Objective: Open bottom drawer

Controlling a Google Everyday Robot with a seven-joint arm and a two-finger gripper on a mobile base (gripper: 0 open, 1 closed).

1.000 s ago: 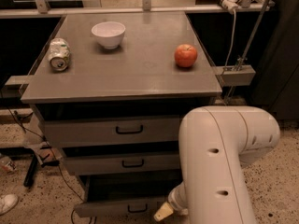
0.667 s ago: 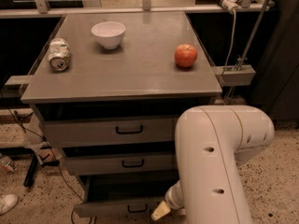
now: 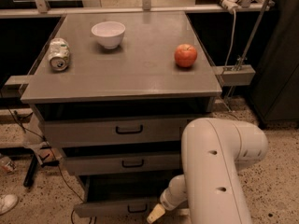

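Observation:
The bottom drawer [image 3: 117,208] is the lowest and narrowest grey front, with a small black bar handle [image 3: 137,209]. It stands out a little from the cabinet, with a dark gap above it. My gripper [image 3: 156,213] shows only as a beige tip at the bottom edge of the camera view, just right of that handle and close to the drawer front. My big white arm [image 3: 215,171] hides the right ends of all three drawers.
The mid-sized drawer [image 3: 121,163] and the widest top drawer [image 3: 114,130] sit above. On the grey cabinet top [image 3: 126,78] are a white bowl [image 3: 108,33], a crushed can [image 3: 59,54] and a red apple [image 3: 186,55]. Cables and a white shoe [image 3: 7,202] lie on the floor at left.
My arm and the beige gripper tip have shifted slightly left, toward the bottom drawer's handle. The drawer front has not visibly moved.

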